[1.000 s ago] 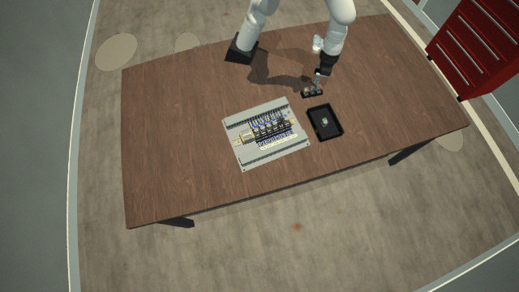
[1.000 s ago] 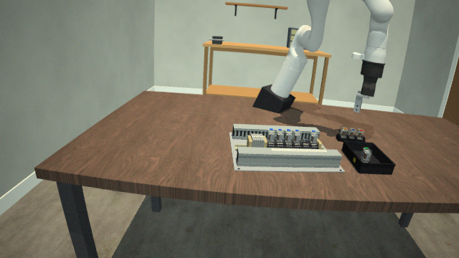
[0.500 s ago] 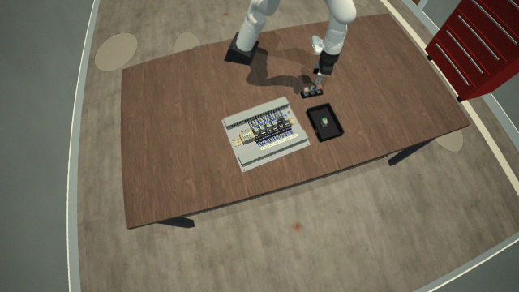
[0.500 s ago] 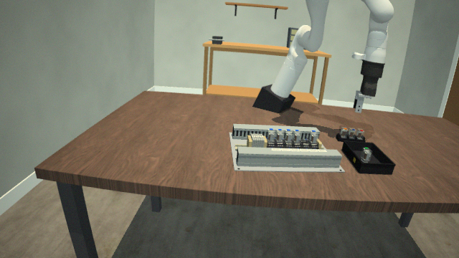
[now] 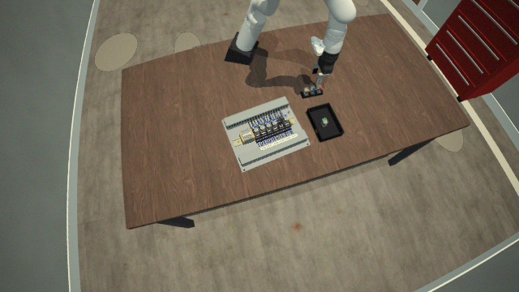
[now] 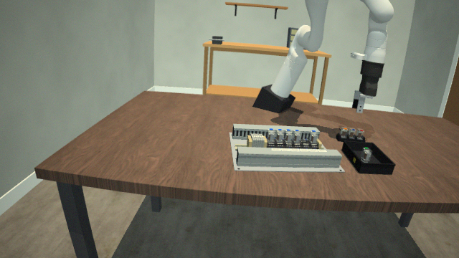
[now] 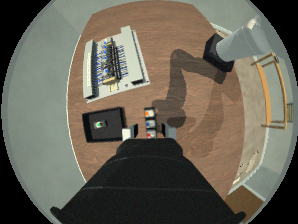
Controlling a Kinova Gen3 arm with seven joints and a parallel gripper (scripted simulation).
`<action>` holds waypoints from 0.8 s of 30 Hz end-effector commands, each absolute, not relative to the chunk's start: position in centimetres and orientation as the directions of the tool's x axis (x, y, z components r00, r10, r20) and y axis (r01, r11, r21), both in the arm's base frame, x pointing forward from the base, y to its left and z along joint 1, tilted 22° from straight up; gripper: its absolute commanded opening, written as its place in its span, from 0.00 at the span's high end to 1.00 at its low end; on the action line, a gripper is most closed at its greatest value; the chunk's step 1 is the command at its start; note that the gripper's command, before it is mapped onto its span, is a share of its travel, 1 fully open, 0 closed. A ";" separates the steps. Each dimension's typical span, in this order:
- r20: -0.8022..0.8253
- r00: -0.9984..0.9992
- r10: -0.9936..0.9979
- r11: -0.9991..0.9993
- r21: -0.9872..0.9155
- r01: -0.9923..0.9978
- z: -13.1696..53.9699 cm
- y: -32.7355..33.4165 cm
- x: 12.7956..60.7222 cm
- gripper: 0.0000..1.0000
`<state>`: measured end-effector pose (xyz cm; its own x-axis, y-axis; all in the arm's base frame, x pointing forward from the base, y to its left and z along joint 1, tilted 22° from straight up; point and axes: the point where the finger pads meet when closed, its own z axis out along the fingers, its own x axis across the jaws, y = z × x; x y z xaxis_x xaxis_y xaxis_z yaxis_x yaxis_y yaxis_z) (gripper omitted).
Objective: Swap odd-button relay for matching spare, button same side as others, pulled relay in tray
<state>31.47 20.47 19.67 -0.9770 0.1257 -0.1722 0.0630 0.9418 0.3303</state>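
on the table [image 6: 150,143], the relay panel [image 6: 287,159] serves as the landmark. in the exterior view a tray [image 6: 380,168] lies just right of the panel, apart from it, with one relay [image 6: 366,154] standing in it. behind the tray, and right of the panel's rear edge, sits a small holder [image 6: 351,137] carrying three spare relays in a row. the arm's base [image 6: 263,104] stands behind the panel, near the table's far edge. the end effector [image 6: 359,104] hangs above the table behind the holder, open and well above it. beyond the table, behind the panel, a shelf unit [image 6: 206,68] stands against the wall.
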 end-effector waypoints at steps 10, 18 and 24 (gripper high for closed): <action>-0.188 -0.980 0.061 0.946 0.323 -0.003 19.6 20.6 31.4 0.00; -0.189 -0.980 0.062 0.947 0.322 -0.002 18.4 21.0 31.7 0.00; -0.189 -0.980 0.061 0.947 0.323 -0.003 17.3 21.3 31.9 0.00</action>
